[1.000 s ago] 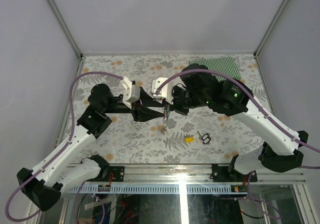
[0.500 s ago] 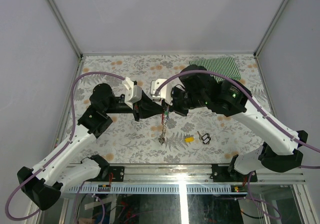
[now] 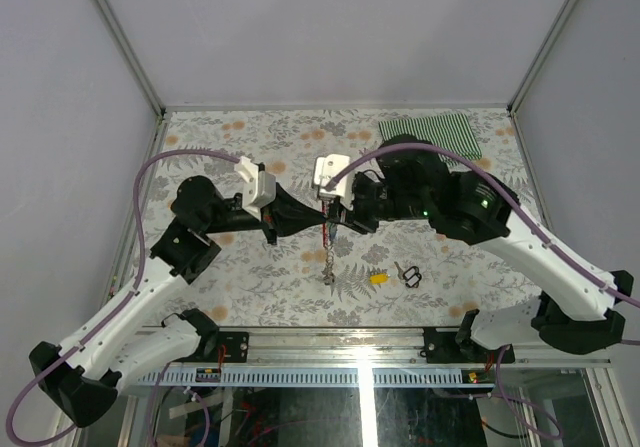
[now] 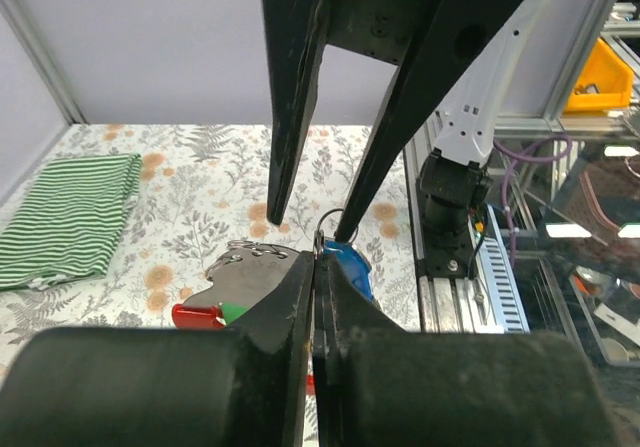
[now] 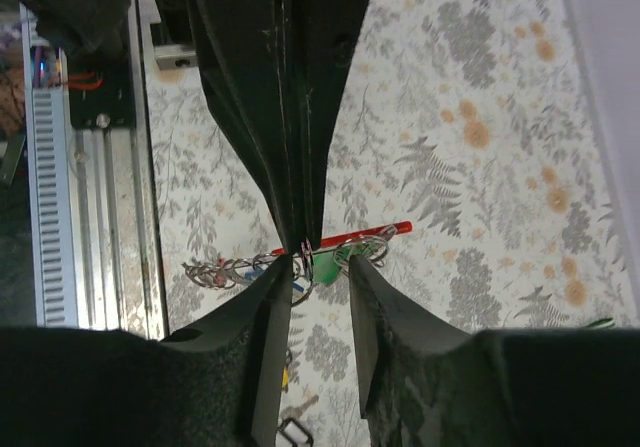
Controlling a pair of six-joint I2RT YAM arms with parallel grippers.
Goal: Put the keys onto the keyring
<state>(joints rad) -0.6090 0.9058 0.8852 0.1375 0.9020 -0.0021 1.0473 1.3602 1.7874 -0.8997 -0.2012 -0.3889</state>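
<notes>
My left gripper [image 3: 313,217] is shut on a thin metal ring of the keyring [image 4: 322,239], holding it above the table. The red clip [image 4: 195,315], a green key [image 4: 233,312], a blue key [image 4: 352,267] and the silver chain [image 3: 328,257] hang from it. My right gripper [image 3: 336,214] faces it, open, with its fingers [image 5: 268,302] straddling the ring and the green key [image 5: 350,257]; the red clip [image 5: 380,232] shows behind. A yellow key [image 3: 378,278] lies on the table, with another key on a small black loop [image 3: 409,275] beside it.
A green striped cloth [image 3: 430,128] lies at the back right of the flowered table [image 3: 220,137]. The metal rail with the arm bases [image 3: 350,347] runs along the near edge. Grey walls enclose the other three sides.
Both grippers stay together at the keyring. The left gripper has closed, and the right gripper has begun to open.
</notes>
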